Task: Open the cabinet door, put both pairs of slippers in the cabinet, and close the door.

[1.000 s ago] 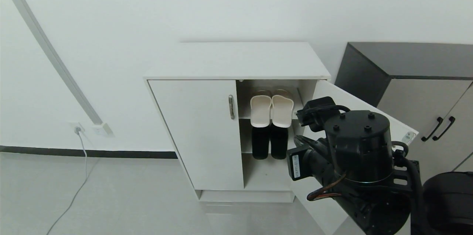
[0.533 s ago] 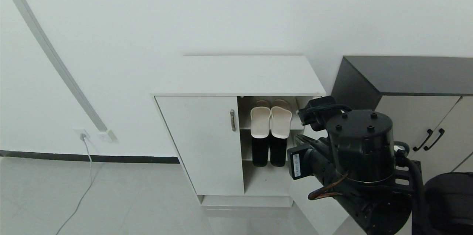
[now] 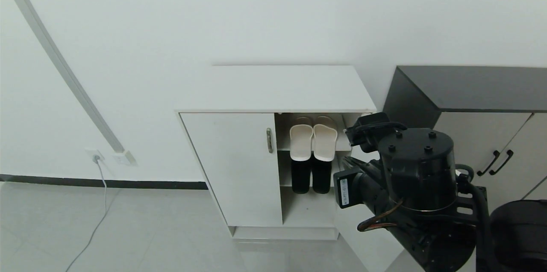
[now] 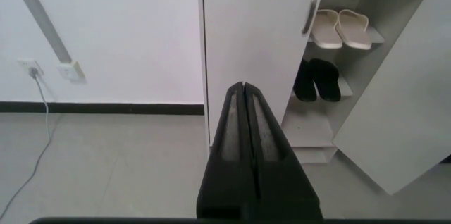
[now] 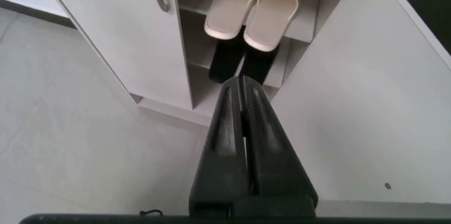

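The white cabinet (image 3: 282, 88) has its left door (image 3: 233, 165) closed and its right door (image 3: 363, 246) swung open. A cream pair of slippers (image 3: 313, 141) lies on the upper shelf, with a black pair (image 3: 312, 173) on the shelf below. My right arm (image 3: 410, 178) stands in front of the open door. In the right wrist view my right gripper (image 5: 243, 79) is shut and empty, pointing at the cream slippers (image 5: 252, 13) and black slippers (image 5: 224, 60), beside the open door (image 5: 366, 97). My left gripper (image 4: 243, 86) is shut and empty, back from the closed door (image 4: 254, 34).
A dark grey cabinet (image 3: 470, 88) with black handles (image 3: 495, 163) stands right of the white one. A wall socket with a cable (image 3: 97, 158) sits low on the left wall. Open grey floor (image 3: 149, 238) lies before the cabinet.
The head camera has drawn back from the cabinet, so the cabinet looks smaller and lower. Both pairs of slippers stay on their shelves.
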